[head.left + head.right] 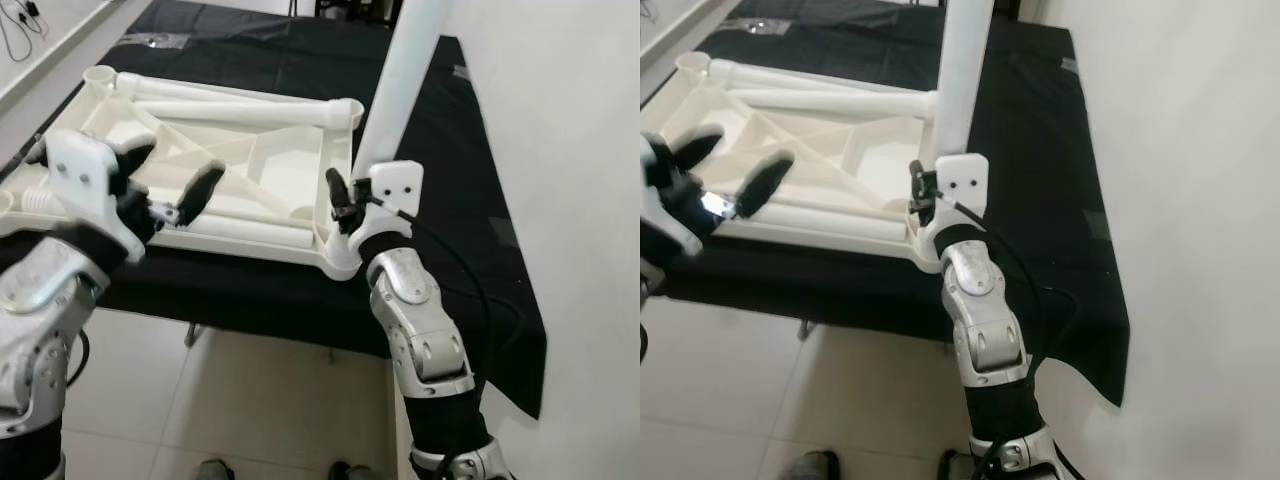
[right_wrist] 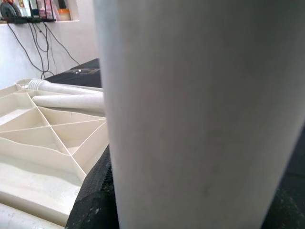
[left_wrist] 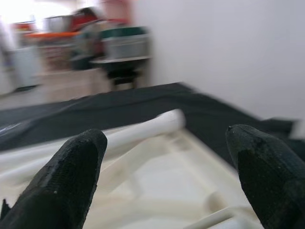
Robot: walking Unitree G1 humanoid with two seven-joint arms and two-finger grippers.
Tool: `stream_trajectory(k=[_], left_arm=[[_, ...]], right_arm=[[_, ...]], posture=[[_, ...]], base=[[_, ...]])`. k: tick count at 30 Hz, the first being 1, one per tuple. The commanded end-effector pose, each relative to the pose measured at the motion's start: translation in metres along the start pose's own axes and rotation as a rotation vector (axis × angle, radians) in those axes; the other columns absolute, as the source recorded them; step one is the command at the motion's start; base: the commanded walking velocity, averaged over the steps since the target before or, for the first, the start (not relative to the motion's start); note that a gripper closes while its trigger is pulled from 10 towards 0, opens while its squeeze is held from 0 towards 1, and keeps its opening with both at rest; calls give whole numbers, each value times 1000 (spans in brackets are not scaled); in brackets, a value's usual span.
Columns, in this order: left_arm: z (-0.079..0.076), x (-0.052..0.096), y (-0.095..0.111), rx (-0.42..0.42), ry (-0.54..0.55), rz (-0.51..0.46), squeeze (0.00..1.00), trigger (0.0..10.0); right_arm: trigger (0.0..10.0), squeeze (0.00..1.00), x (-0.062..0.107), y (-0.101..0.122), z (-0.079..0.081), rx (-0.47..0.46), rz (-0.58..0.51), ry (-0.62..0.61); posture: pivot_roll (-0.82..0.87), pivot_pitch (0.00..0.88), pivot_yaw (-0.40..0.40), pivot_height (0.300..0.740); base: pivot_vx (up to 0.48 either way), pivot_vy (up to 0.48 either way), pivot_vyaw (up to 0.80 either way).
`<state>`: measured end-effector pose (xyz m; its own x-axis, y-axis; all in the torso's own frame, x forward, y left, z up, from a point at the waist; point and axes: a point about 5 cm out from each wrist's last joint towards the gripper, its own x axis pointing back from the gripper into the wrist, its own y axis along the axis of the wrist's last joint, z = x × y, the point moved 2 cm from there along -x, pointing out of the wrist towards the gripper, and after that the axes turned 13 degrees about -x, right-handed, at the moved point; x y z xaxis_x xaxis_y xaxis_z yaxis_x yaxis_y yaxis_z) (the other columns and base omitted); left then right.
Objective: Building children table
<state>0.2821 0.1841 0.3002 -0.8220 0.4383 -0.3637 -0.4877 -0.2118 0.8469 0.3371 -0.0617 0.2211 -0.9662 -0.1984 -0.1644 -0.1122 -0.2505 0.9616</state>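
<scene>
right gripper [image 1: 345,205] apparently clamps upright table leg [image 1: 400,85]; left gripper [image 1: 165,175] hovers agape.

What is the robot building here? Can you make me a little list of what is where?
Being built: a white plastic tabletop, lying upside down with its ribs showing
Resting on: a black cloth over a table
Standing leg: a white leg, upright at the tabletop's near right corner
Loose legs: three more legs lying in the tabletop, two along its far edge and one along its near edge
Right end effector: shut on the white leg, near its bottom
Left end effector: open, hovering over the tabletop's near left part, holding nothing
</scene>
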Motion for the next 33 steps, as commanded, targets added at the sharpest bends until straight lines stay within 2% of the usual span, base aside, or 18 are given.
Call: stream_trajectory(k=[1, 2, 4, 5, 6, 10, 12, 13, 14, 18, 21, 22, 23, 27, 28, 30, 31, 33], left_arm=[[-10, -12, 8, 54, -144, -37, 1000, 10000], [-10, -12, 8, 54, -144, -37, 1000, 10000], [-21, -30, 36, 116, -341, -157, 1000, 10000], [-23, -47, 55, 132, -443, -222, 1000, 10000], [-22, -55, 60, 133, -467, -237, 1000, 10000], [-22, -72, 69, 137, -529, -252, 1000, 10000], [-22, -72, 69, 137, -529, -252, 1000, 10000], [-25, -82, 71, 149, -592, -245, 1000, 10000], [-25, -82, 71, 149, -592, -245, 1000, 10000], [-34, -119, 74, 188, -739, -197, 1000, 10000], [-37, -124, 72, 186, -764, -177, 1000, 10000], [-39, -130, 72, 193, -786, -167, 173, 10000], [-42, -134, 73, 215, -821, -166, 0, 10000], [-49, -138, 77, 255, -897, -170, 0, 10000], [-51, -138, 76, 254, -912, -169, 0, 5608], [-51, -138, 76, 254, -912, -169, 0, 5608], [-57, -140, 76, 251, -957, -173, 0, 0], [-59, -139, 76, 244, -982, -177, 0, 0]], right_arm=[[10000, 0, 6, -66, 10, -87, 292, -70], [10000, 0, 6, -66, 10, -87, 292, -70], [10000, 0, 5, -67, 11, -78, 290, -63], [10000, 0, 5, -67, 14, -69, 287, -50], [10000, 0, 5, -67, 16, -72, 288, -41], [10000, 0, 5, -66, 20, -70, 282, -25], [10000, 0, 5, -66, 20, -70, 282, -25], [10000, 0, 5, -65, 25, -80, 283, -16], [10000, 0, 5, -65, 25, -80, 283, -16], [10000, 0, 6, -60, 35, -90, 271, 16], [10000, 0, 6, -60, 36, -91, 270, 18], [10000, 0, 6, -59, 37, -93, 269, 21], [10000, 0, 7, -58, 39, -97, 265, 25], [10000, 0, 8, -57, 42, -99, 259, 33], [10000, 0, 8, -58, 43, -105, 263, 35], [10000, 0, 8, -58, 43, -105, 263, 35], [10000, 0, 8, -58, 44, -113, 266, 39], [10000, 0, 8, -58, 44, -113, 265, 40]], posture=[[152, 197, -55, 740], [152, 197, -55, 740], [152, 194, -51, 740], [152, 193, -47, 740], [148, 193, -43, 740], [147, 194, -38, 740], [147, 194, -38, 740], [138, 198, -31, 740], [138, 198, -31, 740], [132, 199, -15, 740], [131, 199, -13, 740], [127, 200, -7, 740], [123, 198, -1, 740], [119, 199, 4, 740], [117, 198, 6, 740], [117, 198, 6, 740], [116, 198, 7, 740], [117, 198, 7, 740]], base=[[0, 0, 0], [0, 0, 0], [0, 0, 0], [0, 0, 0], [0, 0, 0], [0, 0, 0], [0, 0, 0], [0, 0, 0], [0, 0, 0], [0, 0, 0], [0, 0, 0], [0, 0, 0], [0, 0, 0], [0, 0, 0], [0, 0, 0], [0, 0, 0], [0, 0, 0], [0, 0, 0]])
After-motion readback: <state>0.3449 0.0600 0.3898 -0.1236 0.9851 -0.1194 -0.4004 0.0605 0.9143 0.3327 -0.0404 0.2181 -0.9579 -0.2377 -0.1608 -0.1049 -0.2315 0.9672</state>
